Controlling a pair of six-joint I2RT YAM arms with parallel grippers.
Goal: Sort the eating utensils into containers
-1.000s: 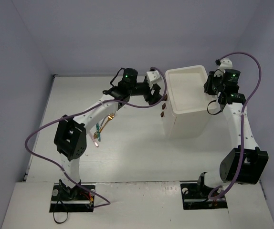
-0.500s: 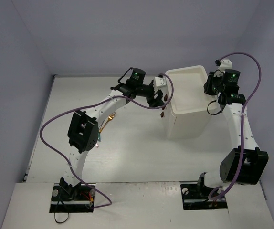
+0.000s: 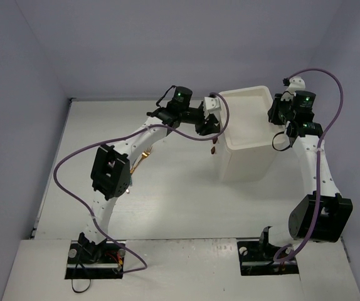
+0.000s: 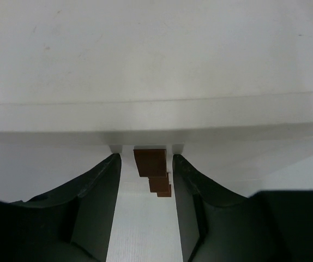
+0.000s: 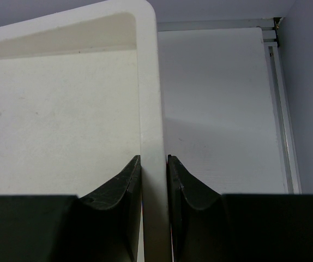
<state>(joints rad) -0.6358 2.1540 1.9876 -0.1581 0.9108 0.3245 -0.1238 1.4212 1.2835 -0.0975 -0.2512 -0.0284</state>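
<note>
The overhead view showed the white drawer unit (image 3: 246,157) standing upright on the desk (image 3: 167,207) at the far right. Its long axis was vertical, its open top tray faced up and its brown handles faced left. A gold fork (image 3: 144,155) lay on the desk left of the unit, under the left arm. Its long axis ran diagonally from far right to near left, and its ends were too small to tell apart. A teal-handled utensil (image 3: 130,181) lay just nearer, mostly hidden by the arm.

Only the left wrist view showed the left claw (image 4: 145,158) clearly. Its jaws stood apart on either side of the top handle (image 4: 151,161), with a narrow gap on each side. Two lower handles (image 4: 161,185) showed beneath, stacked in line.

Only the right wrist view showed the right claw (image 5: 154,161) clearly. It was clamped on the right wall of the unit's top tray, one finger inside and one outside.
</note>
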